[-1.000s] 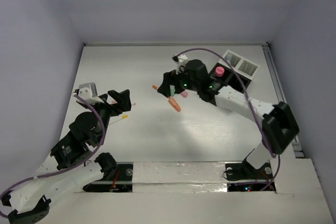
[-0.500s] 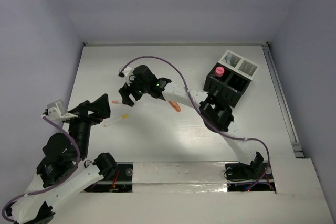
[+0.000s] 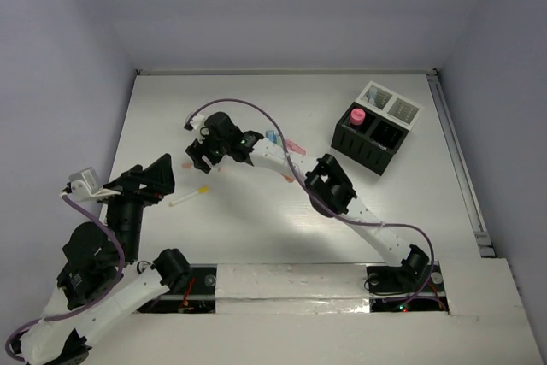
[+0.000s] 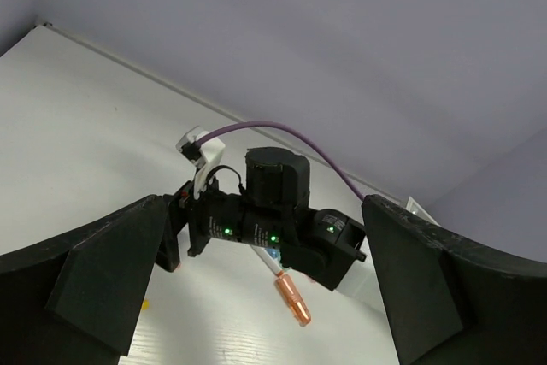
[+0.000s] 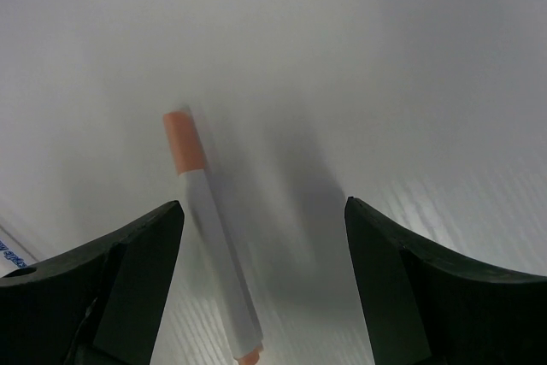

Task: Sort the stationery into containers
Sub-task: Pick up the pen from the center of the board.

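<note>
matt white table (image 3: 282, 100), smooth plastic pen (image 5: 214, 244).

Both arms, jaws parted
The right arm (image 3: 329, 185) reaches far to the left with its elbow bent, the right gripper (image 3: 200, 156) pointing down, jaws wide; the left gripper (image 3: 150, 177) faces it, raised, jaws wide

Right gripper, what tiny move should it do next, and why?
Probably slide sideways to centre over the pen before lowering. The right gripper is open above the table, and the pen lies flat, off-centre between its jaws, not yet gripped.
</note>
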`<move>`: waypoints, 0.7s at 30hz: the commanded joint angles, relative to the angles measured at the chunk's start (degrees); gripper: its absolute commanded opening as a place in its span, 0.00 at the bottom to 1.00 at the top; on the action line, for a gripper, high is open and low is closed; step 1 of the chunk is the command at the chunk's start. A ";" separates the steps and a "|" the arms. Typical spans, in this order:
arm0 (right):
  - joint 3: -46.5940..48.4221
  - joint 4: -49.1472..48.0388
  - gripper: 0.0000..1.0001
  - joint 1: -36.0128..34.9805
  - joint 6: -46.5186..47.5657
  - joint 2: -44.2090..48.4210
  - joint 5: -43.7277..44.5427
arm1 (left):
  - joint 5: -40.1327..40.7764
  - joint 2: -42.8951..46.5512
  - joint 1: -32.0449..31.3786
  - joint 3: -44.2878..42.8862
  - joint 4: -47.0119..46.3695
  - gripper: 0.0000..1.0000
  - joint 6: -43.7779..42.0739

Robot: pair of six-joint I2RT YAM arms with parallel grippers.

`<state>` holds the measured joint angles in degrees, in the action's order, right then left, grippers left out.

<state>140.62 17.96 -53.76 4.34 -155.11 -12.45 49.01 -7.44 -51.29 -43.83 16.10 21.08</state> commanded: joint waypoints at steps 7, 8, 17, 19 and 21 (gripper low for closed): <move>0.98 -0.56 0.80 -2.32 -0.56 -1.34 1.81 | -1.03 1.11 0.13 0.42 -1.77 0.99 0.01; 0.89 -0.29 0.79 -2.84 -0.47 -1.42 2.68 | -1.03 1.20 0.13 0.42 -1.68 0.99 0.10; -3.69 1.99 0.66 -3.99 2.95 -1.51 10.76 | -1.47 1.55 0.13 0.50 -1.86 0.99 0.10; -3.33 2.52 0.63 -4.60 4.18 -2.04 11.74 | -1.47 1.55 0.13 0.50 -1.77 0.99 0.10; -3.86 2.79 0.53 -4.60 4.54 -1.95 12.10 | -1.38 1.64 0.13 0.50 -1.68 0.99 0.10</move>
<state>138.58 16.19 -57.47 6.68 -155.63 -3.70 48.01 -6.52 -51.29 -43.57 16.10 21.12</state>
